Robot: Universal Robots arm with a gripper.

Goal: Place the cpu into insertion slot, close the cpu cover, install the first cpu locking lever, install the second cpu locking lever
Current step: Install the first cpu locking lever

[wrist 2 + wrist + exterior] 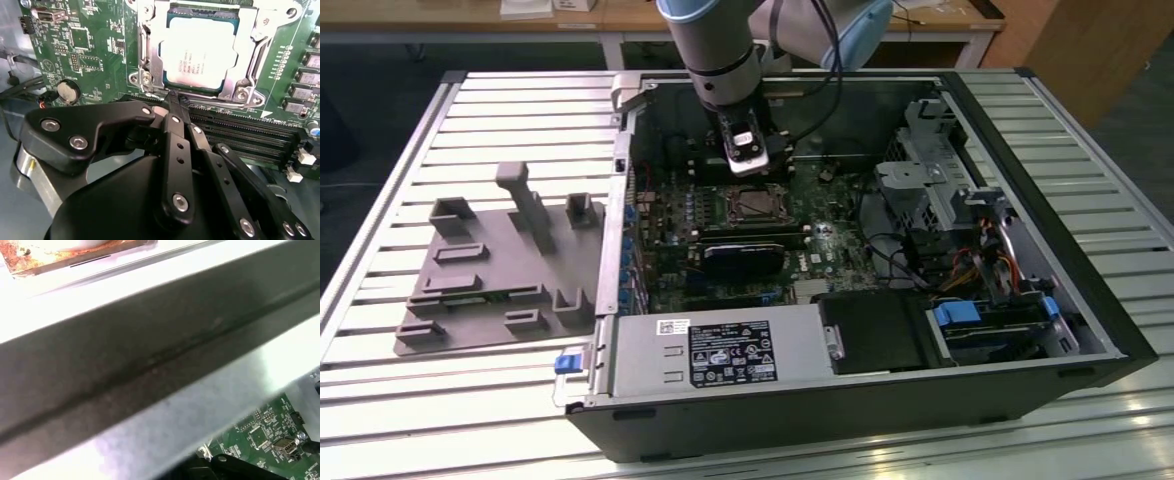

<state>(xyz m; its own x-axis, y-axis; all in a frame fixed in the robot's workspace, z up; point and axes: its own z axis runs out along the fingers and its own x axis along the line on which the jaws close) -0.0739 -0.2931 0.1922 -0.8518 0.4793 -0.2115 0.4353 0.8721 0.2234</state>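
In the second wrist view the cpu [200,50] lies flat in the insertion slot [144,55], its silver top showing. The silver cpu cover [250,47] is down around it, framing the chip. My gripper [175,100] is shut, its black fingers [172,135] pressed together with the tips at the socket edge beside the memory slots. A thin wire locking lever [225,106] runs along that edge right at the tips; whether they pinch it I cannot tell. In the exterior view the gripper [750,165] hangs just behind the socket [754,205] inside the open computer case.
Long black memory slots [240,135] lie under the fingers and a coin battery [66,91] sits nearby. A black card [747,255], power supply [720,355] and drive cage [921,180] crowd the case. A grey fixture plate [494,270] lies at the exterior view's left. The case wall [150,350] looms close.
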